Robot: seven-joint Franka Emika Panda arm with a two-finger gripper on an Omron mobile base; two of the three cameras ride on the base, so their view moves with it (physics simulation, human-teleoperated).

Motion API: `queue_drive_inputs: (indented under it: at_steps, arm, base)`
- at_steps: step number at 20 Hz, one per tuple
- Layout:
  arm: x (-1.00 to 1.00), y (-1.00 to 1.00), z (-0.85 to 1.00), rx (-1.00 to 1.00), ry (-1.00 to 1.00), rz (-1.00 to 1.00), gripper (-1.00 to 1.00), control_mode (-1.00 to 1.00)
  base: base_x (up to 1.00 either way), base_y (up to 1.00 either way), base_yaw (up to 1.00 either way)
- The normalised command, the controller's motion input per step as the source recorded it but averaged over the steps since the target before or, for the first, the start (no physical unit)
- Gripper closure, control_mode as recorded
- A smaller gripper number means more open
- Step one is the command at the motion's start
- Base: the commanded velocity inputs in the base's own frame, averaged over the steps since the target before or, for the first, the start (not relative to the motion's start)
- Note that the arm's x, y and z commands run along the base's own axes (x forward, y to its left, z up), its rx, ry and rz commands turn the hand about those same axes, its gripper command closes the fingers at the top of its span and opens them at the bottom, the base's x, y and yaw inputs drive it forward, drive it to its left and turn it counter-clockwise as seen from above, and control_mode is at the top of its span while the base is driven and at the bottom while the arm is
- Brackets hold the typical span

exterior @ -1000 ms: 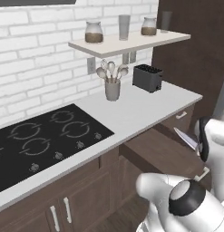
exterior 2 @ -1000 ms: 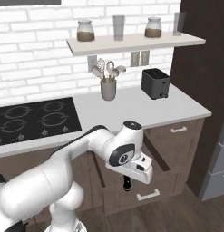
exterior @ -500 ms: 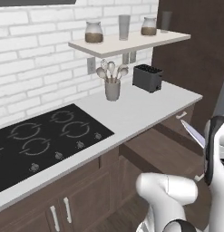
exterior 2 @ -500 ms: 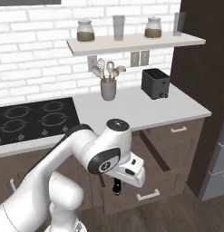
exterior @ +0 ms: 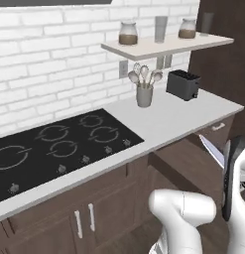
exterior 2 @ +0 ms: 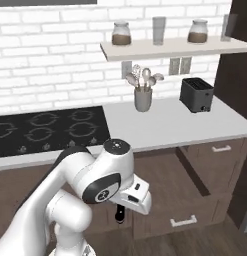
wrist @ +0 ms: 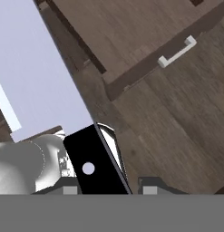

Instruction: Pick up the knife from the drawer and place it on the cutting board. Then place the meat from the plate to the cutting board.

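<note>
The knife (wrist: 45, 77) is in my gripper (wrist: 109, 188), which is shut on its black handle (wrist: 93, 165); the pale blade runs up and away from the hand. In the left base view the blade (exterior: 212, 150) pokes out beside my arm over the open drawer (exterior: 186, 163). From the right base view the black handle (exterior 2: 120, 215) hangs under my hand (exterior 2: 134, 197), left of the drawer (exterior 2: 167, 175). The kitchen's dark wooden floor (wrist: 131, 41) lies below the hand, and nothing lies on the part I see. The cutting board, the plate and the meat are out of view.
A black cooktop (exterior: 59, 144) sits in the grey counter (exterior: 173, 119). At the back stand a utensil holder (exterior: 144, 94) and a dark toaster (exterior: 183, 84), under a wall shelf with jars (exterior: 163, 44). The open drawer's front has a white handle (wrist: 177, 52).
My arm has swung round, carrying the hand and knife handle left and lower in the right base view. The grip on the handle has tightened a little.
</note>
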Motion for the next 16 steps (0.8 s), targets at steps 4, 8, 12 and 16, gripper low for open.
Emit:
queue_drive_inputs:
  at_steps: [4,8,12,16]
  arm:
    - [0.0,0.0,0.0,0.0,0.0,0.0,1.0,1.0]
    - [0.0,0.0,0.0,0.0,0.0,0.0,1.0,1.0]
    - [0.0,0.0,0.0,0.0,0.0,0.0,1.0,1.0]
    - [0.0,0.0,0.0,0.0,0.0,0.0,1.0,1.0]
  base:
    - [0.0,0.01,0.71]
    - [-0.08,0.0,0.88]
    - [-0.16,0.0,0.97]
    - [-0.13,0.0,1.0]
